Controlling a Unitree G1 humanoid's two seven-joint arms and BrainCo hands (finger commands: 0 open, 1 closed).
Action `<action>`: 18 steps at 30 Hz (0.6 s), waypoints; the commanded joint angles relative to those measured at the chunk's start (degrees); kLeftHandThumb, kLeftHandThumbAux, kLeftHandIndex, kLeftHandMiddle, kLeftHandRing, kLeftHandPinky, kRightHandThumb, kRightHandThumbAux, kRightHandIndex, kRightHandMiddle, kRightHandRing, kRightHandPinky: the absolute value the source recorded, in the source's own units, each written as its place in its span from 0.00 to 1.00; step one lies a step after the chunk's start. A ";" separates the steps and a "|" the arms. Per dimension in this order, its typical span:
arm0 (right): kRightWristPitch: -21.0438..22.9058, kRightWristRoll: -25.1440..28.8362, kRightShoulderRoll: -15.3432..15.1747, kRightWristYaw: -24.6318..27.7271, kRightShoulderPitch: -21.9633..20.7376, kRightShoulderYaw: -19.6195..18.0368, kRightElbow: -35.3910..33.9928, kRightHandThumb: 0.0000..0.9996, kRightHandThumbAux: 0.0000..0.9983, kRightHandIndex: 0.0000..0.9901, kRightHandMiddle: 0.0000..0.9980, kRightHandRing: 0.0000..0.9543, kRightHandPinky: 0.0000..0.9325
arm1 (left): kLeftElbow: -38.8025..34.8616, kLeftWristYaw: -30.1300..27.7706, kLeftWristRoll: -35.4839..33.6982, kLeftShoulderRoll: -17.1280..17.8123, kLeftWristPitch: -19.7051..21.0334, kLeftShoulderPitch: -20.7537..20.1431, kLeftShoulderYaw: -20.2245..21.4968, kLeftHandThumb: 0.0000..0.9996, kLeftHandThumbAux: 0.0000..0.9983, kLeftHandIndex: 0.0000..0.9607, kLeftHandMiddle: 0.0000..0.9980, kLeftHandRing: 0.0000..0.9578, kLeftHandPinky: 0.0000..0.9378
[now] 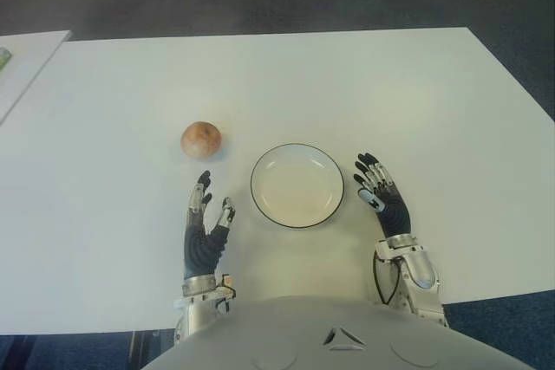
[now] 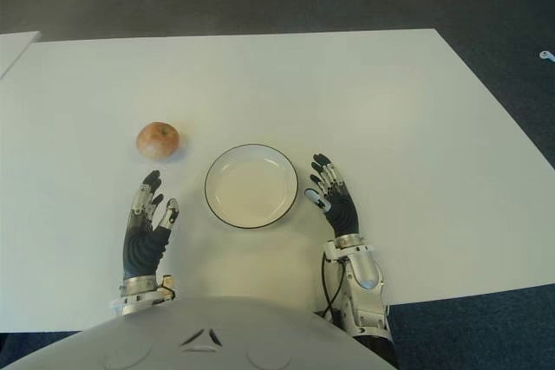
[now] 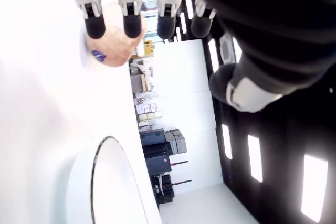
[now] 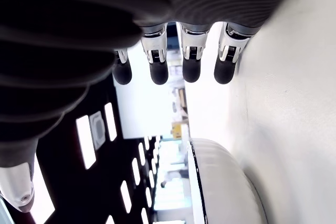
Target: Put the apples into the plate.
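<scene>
Fingers of the left hand stretch out straight, holding nothing, just near of the round reddish-yellow apple. Right hand, equally extended and empty, shows right of the shallow black-rimmed white plate on the white worktop.

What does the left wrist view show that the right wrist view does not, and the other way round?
Only the left wrist view shows the apple, just beyond the left hand, whose fingers are extended and hold nothing. Only the right wrist view shows the right hand, its fingers also extended and empty; no apple appears there. Both show the white table and the dark-rimmed plate, which lies between the hands and holds nothing in the eye views.
</scene>
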 commanded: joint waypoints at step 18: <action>3.24 -0.58 1.03 -0.55 0.10 1.37 7.48 0.11 0.56 0.00 0.00 0.00 0.00 | -10.57 -8.91 47.39 19.06 17.92 -18.43 13.99 0.26 0.39 0.04 0.00 0.00 0.00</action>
